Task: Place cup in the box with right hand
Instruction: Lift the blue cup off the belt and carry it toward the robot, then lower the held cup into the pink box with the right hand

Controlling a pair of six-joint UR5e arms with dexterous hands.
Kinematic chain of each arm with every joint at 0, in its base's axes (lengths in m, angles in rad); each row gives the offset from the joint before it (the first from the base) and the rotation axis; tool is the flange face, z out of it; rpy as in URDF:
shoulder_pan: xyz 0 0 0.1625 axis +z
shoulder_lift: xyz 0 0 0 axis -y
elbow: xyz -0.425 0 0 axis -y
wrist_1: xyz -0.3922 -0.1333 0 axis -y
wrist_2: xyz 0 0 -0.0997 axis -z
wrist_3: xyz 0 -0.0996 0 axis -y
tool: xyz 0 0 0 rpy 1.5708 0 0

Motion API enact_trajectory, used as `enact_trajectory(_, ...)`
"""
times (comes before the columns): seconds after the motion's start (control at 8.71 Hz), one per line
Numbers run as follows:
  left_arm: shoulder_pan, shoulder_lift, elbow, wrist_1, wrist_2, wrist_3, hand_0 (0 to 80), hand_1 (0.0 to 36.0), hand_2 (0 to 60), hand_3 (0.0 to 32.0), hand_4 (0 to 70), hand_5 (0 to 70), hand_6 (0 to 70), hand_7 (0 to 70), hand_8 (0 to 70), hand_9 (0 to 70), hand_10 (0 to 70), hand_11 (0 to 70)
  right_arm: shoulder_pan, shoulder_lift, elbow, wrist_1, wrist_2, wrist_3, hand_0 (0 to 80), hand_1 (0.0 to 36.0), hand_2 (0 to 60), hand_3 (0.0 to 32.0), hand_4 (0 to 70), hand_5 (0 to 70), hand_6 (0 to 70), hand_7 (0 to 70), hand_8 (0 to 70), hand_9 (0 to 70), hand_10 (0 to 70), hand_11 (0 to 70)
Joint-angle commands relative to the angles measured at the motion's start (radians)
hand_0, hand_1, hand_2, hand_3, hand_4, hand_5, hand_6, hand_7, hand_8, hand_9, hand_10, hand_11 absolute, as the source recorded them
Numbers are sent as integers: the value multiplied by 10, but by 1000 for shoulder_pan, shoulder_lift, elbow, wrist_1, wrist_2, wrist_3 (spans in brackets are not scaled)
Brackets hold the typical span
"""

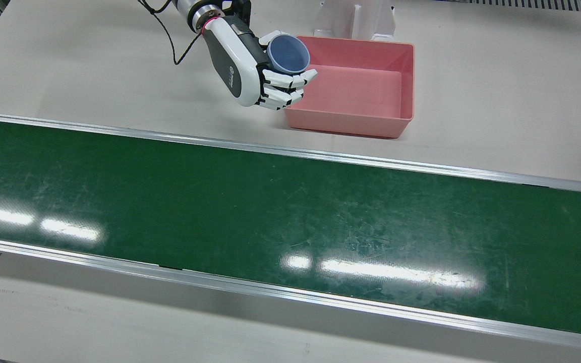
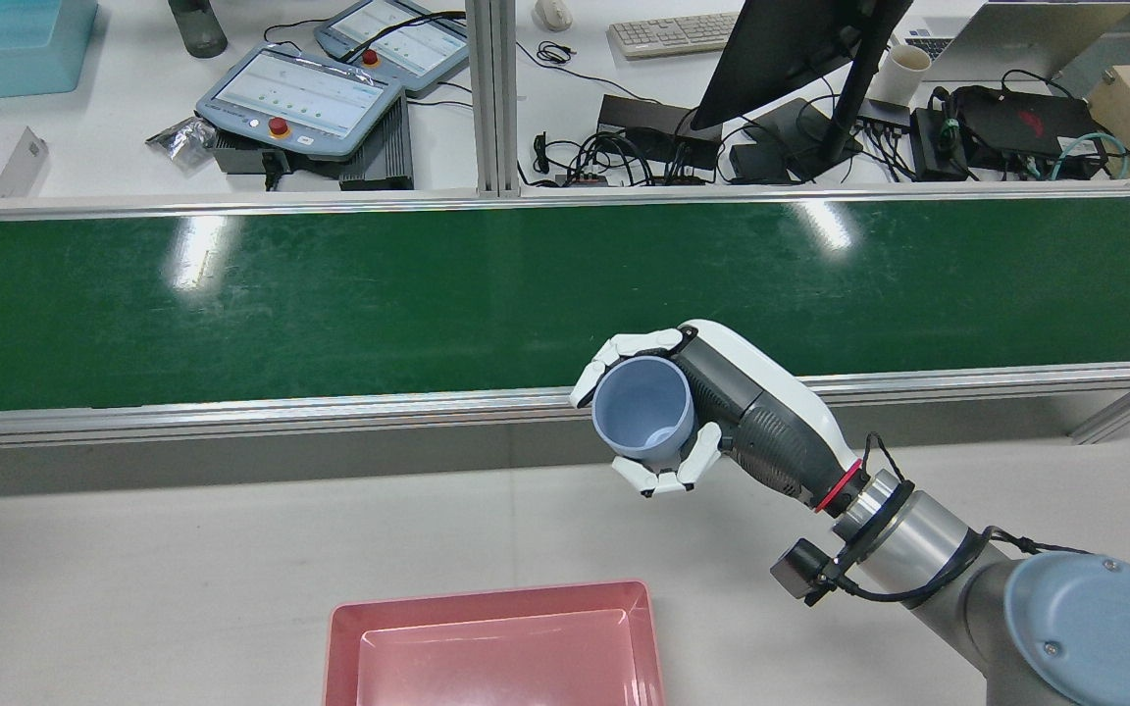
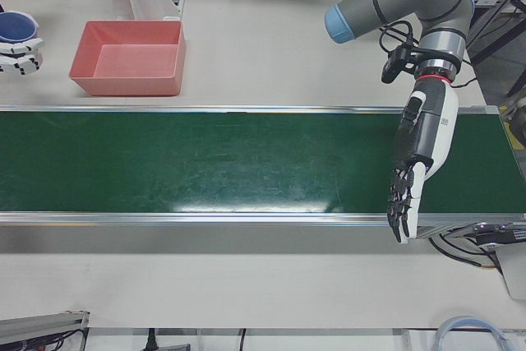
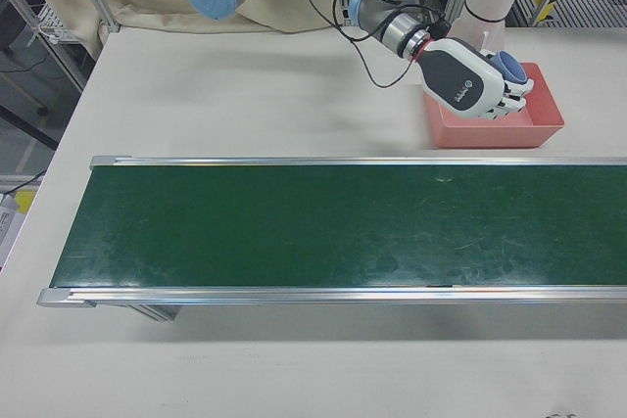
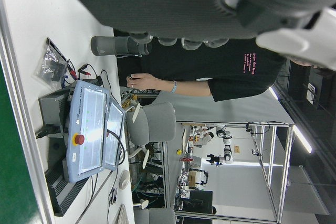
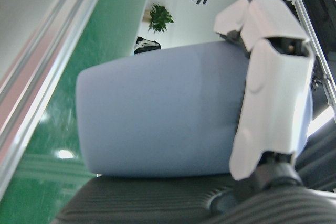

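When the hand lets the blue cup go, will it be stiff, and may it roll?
The cup looks like rigid plastic: the right hand leaves no dent. Empty inside, so probably light. Its round tapered wall may roll in a curve if it lands sideways in the box.

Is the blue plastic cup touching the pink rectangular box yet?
Apart. The rear view shows the blue plastic cup held up in the right hand, with bare table between it and the pink rectangular box.

From high behind me, the rear view faces forward over the green belt [image 2: 330, 294]. The front view looks nearly straight down from opposite. Both share the pink box [image 1: 356, 85]. My wrist cameras sit close and lie sideways.
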Motion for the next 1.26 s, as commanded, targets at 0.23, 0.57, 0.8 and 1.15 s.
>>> enact_trajectory(0.23,0,0,0,1,0,0,0,0,0,0,0,0,0,0,0,0,0,0,-225,19,13,-49,54,-127,791,360,600,0,700,299,569,700,700,700,700,700)
enact_trajectory(0.57,0,0,0,-1,0,0,0,0,0,0,0,0,0,0,0,0,0,0,-257,15,12,-45,70,-126,779,182,83,0,655,237,524,700,700,700,700,700)
enact_trajectory(0.8,0,0,0,1,0,0,0,0,0,0,0,0,0,0,0,0,0,0,-265,15,12,-39,82,-121,539,21,0,0,202,72,206,700,170,364,253,375)
enact_trajectory(1.15,0,0,0,-1,0,0,0,0,0,0,0,0,0,0,0,0,0,0,-265,15,12,-20,84,-120,448,16,0,0,153,0,66,400,3,66,0,0)
